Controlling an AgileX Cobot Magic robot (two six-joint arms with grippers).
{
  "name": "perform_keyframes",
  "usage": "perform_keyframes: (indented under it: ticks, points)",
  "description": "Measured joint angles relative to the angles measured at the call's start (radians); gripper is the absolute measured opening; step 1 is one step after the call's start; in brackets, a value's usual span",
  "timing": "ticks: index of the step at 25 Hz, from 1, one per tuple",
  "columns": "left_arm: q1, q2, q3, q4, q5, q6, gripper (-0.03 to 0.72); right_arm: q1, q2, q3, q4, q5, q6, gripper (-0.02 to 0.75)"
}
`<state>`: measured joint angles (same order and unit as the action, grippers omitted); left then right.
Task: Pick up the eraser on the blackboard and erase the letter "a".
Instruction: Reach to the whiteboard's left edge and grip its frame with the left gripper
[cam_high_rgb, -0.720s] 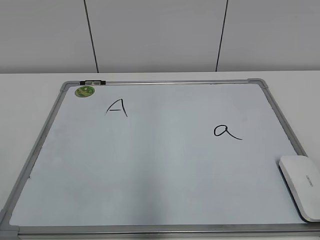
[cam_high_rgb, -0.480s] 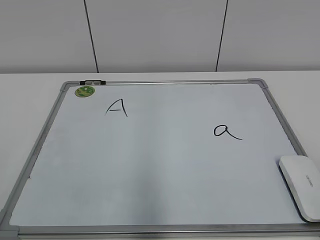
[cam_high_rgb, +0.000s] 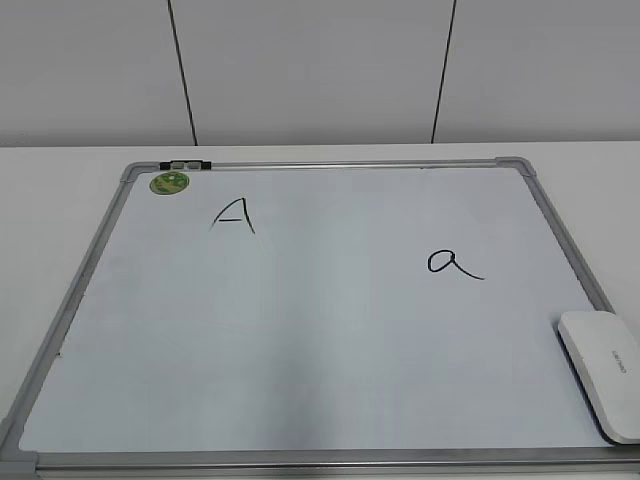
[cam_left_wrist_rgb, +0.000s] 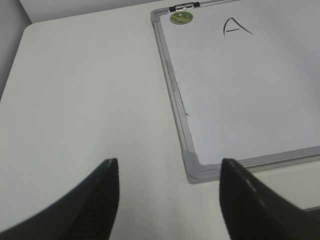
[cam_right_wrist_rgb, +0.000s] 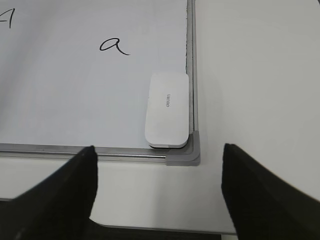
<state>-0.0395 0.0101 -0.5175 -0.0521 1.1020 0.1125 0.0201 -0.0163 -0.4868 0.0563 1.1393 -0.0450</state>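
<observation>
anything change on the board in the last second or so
Nothing visibly changed. The white oblong plastic eraser lies untouched in the near right corner of the grey-framed white dry-erase board, and the handwritten black lowercase "a" is intact.

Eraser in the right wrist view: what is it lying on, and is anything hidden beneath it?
The eraser lies flat on the whiteboard, in its corner against the grey frame, below the letter "a". Whatever board surface it covers cannot be seen.

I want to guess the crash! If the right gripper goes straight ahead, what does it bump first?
Probably the whiteboard's grey corner, then the eraser just behind it; depth is unclear. The right gripper is open.
</observation>
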Motion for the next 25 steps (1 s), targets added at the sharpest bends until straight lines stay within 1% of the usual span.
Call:
perform_keyframes:
  ticks: [25]
  points:
    - [0.0, 0.007, -0.005, 0.0, -0.006, 0.0, 0.463, 0.0, 0.0, 0.0, 0.0, 0.0, 0.0, 0.573]
